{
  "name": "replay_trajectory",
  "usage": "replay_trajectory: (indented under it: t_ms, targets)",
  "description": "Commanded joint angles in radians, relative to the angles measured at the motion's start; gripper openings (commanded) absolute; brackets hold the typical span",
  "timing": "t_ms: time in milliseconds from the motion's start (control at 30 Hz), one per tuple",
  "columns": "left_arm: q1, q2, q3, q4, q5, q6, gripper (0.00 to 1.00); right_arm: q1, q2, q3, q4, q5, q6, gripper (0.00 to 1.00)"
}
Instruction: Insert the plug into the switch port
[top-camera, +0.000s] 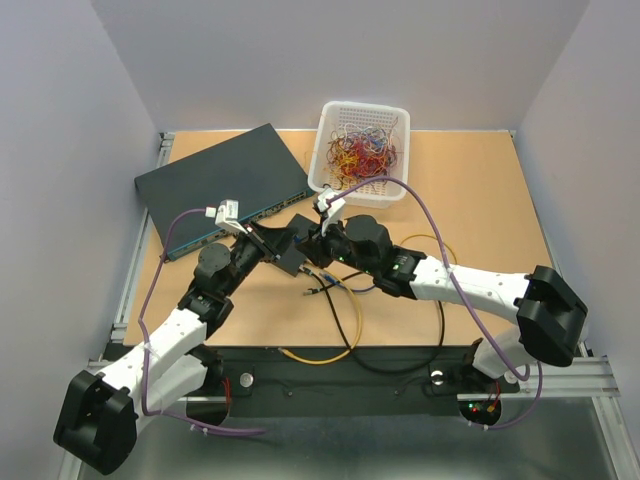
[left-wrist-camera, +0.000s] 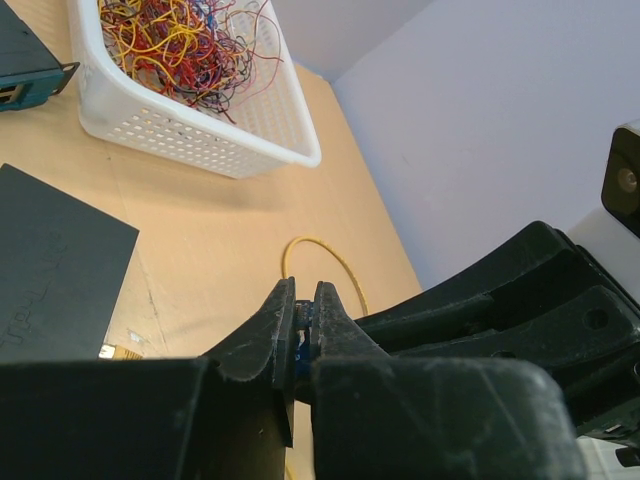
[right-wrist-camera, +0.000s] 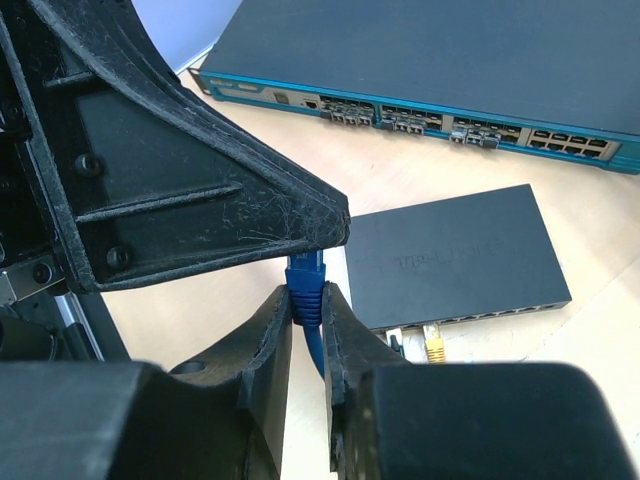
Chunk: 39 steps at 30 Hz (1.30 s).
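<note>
— What does the left gripper (left-wrist-camera: 300, 292) have?

— Its 2 fingers (left-wrist-camera: 265, 335) are pressed almost together on a sliver of blue, the plug (right-wrist-camera: 305, 275).

— And the right gripper (right-wrist-camera: 308, 300)?

— It pinches the same plug lower down. Its 2 fingers sit tight against the plug's sides, and the blue cable (right-wrist-camera: 319, 352) drops down between them. In the right wrist view the left gripper's tip lies just over the plug's upper end, so both grippers meet on it.

— Where are the ports (right-wrist-camera: 500, 310)?

— On the box (right-wrist-camera: 455, 250), which lies flat on the table ahead of the right gripper and off to its right, near the plug but apart from it. The ports run along the edge of the box that faces that gripper. 1 yellow plug (right-wrist-camera: 433, 345) sits at that edge, towards the corner closest to the fingers; whether it is seated cannot be told.

— And from the left gripper?

— The box is close by on its left.

— What else is around?

— The big switch (right-wrist-camera: 420, 70) lies beyond the box, further ahead of the right gripper. The basket (left-wrist-camera: 200, 140) of wires stands ahead of the left gripper and to its left. A yellow cable (left-wrist-camera: 325, 255) loops on the table just beyond the left fingertips.
</note>
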Motion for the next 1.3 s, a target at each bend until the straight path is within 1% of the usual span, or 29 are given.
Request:
replay_trajectory:
  t_ms: [0,67,133,167,267,300,367,400,500,600,767,867,900,1033,1100,1267]
  targets:
    - [-0.001,-0.016,0.043,0.024,0.015,0.009,0.00,0.001,-0.012,0.029,0.051,0.034,-0.005,0.00]
    - [0.001,-0.007,0.045,0.023,0.017,0.011,0.01,0.002,-0.015,0.018,0.055,0.038,-0.003,0.01]
    - [-0.001,0.004,0.048,0.023,0.017,0.017,0.09,0.001,-0.013,0.014,0.052,0.051,0.000,0.01]
    - [0.001,0.013,0.050,0.023,0.017,0.024,0.22,0.001,-0.012,0.008,0.051,0.057,-0.002,0.00]
    - [0.001,0.029,0.057,0.015,0.012,0.046,0.44,-0.001,-0.013,-0.017,0.046,0.098,0.000,0.00]
    - [0.001,0.038,0.059,0.014,0.009,0.050,0.55,0.001,-0.015,-0.026,0.046,0.112,-0.006,0.00]
    - [0.002,0.053,0.062,0.003,-0.011,0.064,0.64,-0.004,-0.018,-0.054,0.040,0.155,-0.011,0.01]
    - [0.005,0.058,0.062,0.001,-0.023,0.067,0.67,-0.007,-0.016,-0.064,0.042,0.173,-0.013,0.00]
    - [0.017,0.088,0.077,-0.002,-0.041,0.089,0.71,-0.027,-0.002,-0.100,0.039,0.202,-0.006,0.00]
    - [0.037,0.137,0.094,-0.002,-0.046,0.109,0.73,-0.048,0.010,-0.123,0.037,0.221,-0.003,0.00]
    - [0.102,0.249,0.135,0.012,-0.028,0.129,0.73,-0.103,0.042,-0.150,0.023,0.219,0.004,0.01]
    - [0.116,0.308,0.171,0.014,-0.057,0.156,0.72,-0.122,0.096,-0.129,-0.003,0.215,-0.002,0.01]
    - [0.122,0.354,0.183,0.014,-0.060,0.168,0.72,-0.131,0.112,-0.111,-0.009,0.212,-0.005,0.00]
    - [0.131,0.476,0.244,0.012,-0.038,0.202,0.70,-0.142,0.198,-0.052,-0.047,0.186,-0.037,0.00]
    - [0.133,0.542,0.273,0.014,-0.029,0.215,0.68,-0.143,0.246,-0.020,-0.069,0.163,-0.048,0.01]
    - [0.136,0.639,0.309,0.040,0.003,0.239,0.65,-0.143,0.307,0.026,-0.107,0.062,-0.078,0.01]
